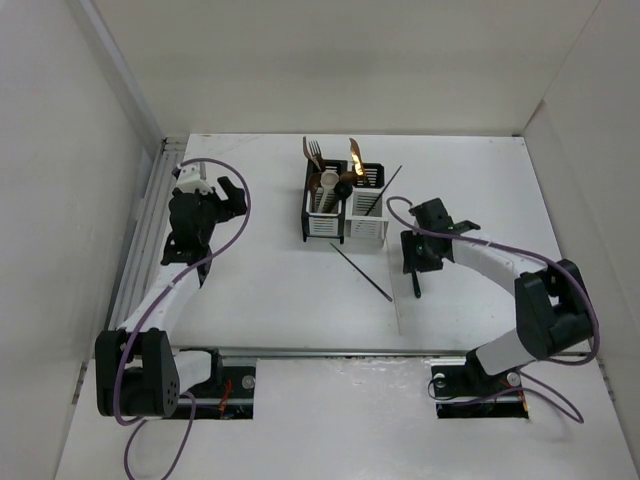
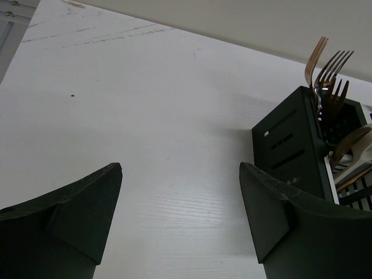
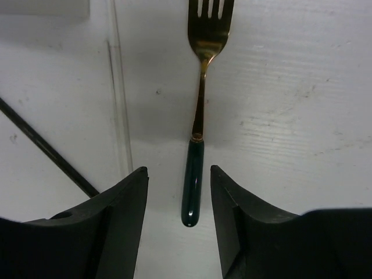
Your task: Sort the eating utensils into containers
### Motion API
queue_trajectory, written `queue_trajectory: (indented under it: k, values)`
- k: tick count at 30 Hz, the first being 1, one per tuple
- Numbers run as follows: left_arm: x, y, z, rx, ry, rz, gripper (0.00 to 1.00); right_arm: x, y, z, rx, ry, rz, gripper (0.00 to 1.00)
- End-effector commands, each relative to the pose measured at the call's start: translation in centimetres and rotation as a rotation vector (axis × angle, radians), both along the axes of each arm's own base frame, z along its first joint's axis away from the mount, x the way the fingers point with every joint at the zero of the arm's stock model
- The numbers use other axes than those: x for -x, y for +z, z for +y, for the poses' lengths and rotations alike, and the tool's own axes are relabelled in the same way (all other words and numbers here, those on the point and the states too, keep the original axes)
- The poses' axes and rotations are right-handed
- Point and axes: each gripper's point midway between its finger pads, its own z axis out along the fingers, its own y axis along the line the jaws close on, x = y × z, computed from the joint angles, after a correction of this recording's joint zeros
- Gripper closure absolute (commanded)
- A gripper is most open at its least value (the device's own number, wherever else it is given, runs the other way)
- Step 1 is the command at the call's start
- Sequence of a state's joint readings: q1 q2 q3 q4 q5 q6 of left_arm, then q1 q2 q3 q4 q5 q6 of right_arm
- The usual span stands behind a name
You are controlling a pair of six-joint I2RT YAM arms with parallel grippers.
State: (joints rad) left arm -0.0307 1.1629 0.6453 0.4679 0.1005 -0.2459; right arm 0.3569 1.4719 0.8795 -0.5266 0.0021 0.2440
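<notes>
Right end effector [image 3: 178,171] hangs open astride the fork [image 3: 200,99] lying on the bench [image 3: 302,70], and we see the left end effector [image 2: 180,168] open near the caddies [image 2: 289,145].

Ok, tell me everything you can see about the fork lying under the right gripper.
The fork has shiny copper-gold metal tines and neck and a glossy dark green handle. It lies flat on the white table, tines pointing away from the wrist camera. Its handle end sits between the open fingers of the right gripper, which do not seem to touch it. A black chopstick lies apart beside it.
</notes>
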Motion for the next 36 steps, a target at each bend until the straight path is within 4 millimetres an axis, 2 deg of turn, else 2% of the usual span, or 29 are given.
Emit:
queue_trajectory:
  k: [1, 3, 10, 12, 14, 16, 17, 18, 19, 20, 21, 22, 23, 24, 25, 26, 27, 28, 29, 30, 32, 33, 34, 35, 36]
  values:
    - [0.1, 2.0, 0.2, 0.012, 0.010, -0.075, 0.20, 0.4, -1.6, 0.2, 0.005, -0.039, 0.046, 0.49]
    - [0.1, 2.0, 0.2, 0.012, 0.010, -0.075, 0.20, 0.4, -2.2, -0.3, 0.033, -0.048, 0.059, 0.55]
    - [0.2, 2.1, 0.4, 0.001, 0.018, -0.076, 0.20, -0.6, -2.5, -1.2, 0.057, -0.084, 0.044, 0.76]
    - [0.2, 2.1, 0.4, 0.001, 0.018, -0.076, 0.20, -0.8, -2.6, -1.2, 0.062, -0.074, 0.045, 0.85]
    - [0.2, 2.1, 0.4, 0.001, 0.018, -0.076, 0.20, -1.2, -2.6, -1.1, 0.067, -0.063, 0.044, 1.00]
    - [0.2, 2.6, 0.0, -0.011, -0.012, -0.086, 0.20, -1.3, -2.6, -1.5, 0.089, -0.063, 0.036, 1.00]
    - [0.2, 2.6, -0.3, -0.022, -0.033, -0.088, 0.20, -1.9, -1.2, -1.9, 0.083, -0.081, -0.012, 1.00]
    - [0.4, 3.0, -1.5, -0.053, -0.118, -0.104, 0.20, -2.4, -0.1, -2.5, 0.107, -0.103, -0.058, 1.00]
    - [0.5, 4.0, -2.4, -0.080, -0.184, -0.138, 0.20, -3.1, 1.5, -2.8, 0.112, -0.119, -0.114, 1.00]
    - [0.7, 4.5, -3.6, -0.113, -0.264, -0.161, 0.20, -3.6, 4.6, -3.4, 0.094, -0.159, -0.206, 1.00]
    - [1.7, 5.1, -5.9, -0.137, -0.424, -0.196, 0.22, -4.2, 6.7, -3.9, 0.096, -0.182, -0.276, 1.00]
    - [2.1, 5.6, -6.7, -0.184, -0.496, -0.230, 0.23, -4.9, 9.1, -5.1, 0.130, -0.232, -0.358, 1.00]
    - [2.3, 6.3, -7.6, -0.191, -0.557, -0.253, 0.23, -6.2, 13.0, -5.1, 0.106, -0.255, -0.474, 1.00]
    - [2.6, 6.8, -8.4, -0.184, -0.617, -0.267, 0.23, -6.5, 16.6, -5.6, 0.097, -0.265, -0.582, 1.00]
    - [3.8, 7.1, -10.0, -0.181, -0.746, -0.286, 0.23, -7.0, 19.1, -5.6, 0.096, -0.268, -0.653, 1.00]
    - [3.7, 8.0, -11.0, -0.183, -0.814, -0.304, 0.21, -7.5, 22.6, -4.9, 0.073, -0.255, -0.747, 1.00]
    - [3.9, 8.3, -11.5, -0.189, -0.863, -0.314, 0.21, -8.3, 25.2, -4.2, 0.053, -0.244, -0.827, 1.00]
    - [4.2, 8.4, -12.5, -0.182, -0.920, -0.306, 0.20, -8.6, 27.0, -3.4, 0.052, -0.193, -0.883, 1.00]
    - [4.6, 8.3, -13.6, -0.172, -0.996, -0.303, 0.19, -8.8, 28.1, -0.6, 0.001, -0.103, -0.912, 1.00]
    - [5.0, 9.8, -14.9, -0.195, -1.054, -0.349, 0.16, -9.4, 31.1, 1.2, -0.056, -0.063, -0.995, 1.00]
    - [6.1, 10.8, -16.6, -0.182, -1.159, -0.377, 0.12, -10.2, 31.9, 5.8, -0.122, 0.098, -1.027, 1.00]
    - [6.3, 11.7, -17.9, -0.182, -1.206, -0.400, 0.12, -9.8, 33.8, 8.6, -0.187, 0.161, -1.064, 1.00]
    - [6.6, 12.2, -18.5, -0.168, -1.234, -0.403, 0.11, -10.5, 34.2, 10.7, -0.225, 0.213, -1.091, 1.00]
    - [6.9, 12.5, -19.1, -0.148, -1.259, -0.398, 0.11, -10.4, 35.0, 12.5, -0.274, 0.266, -1.110, 1.00]
    - [6.9, 12.5, -19.6, -0.131, -1.283, -0.386, 0.11, -9.5, 35.8, 15.2, -0.354, 0.372, -1.124, 1.00]
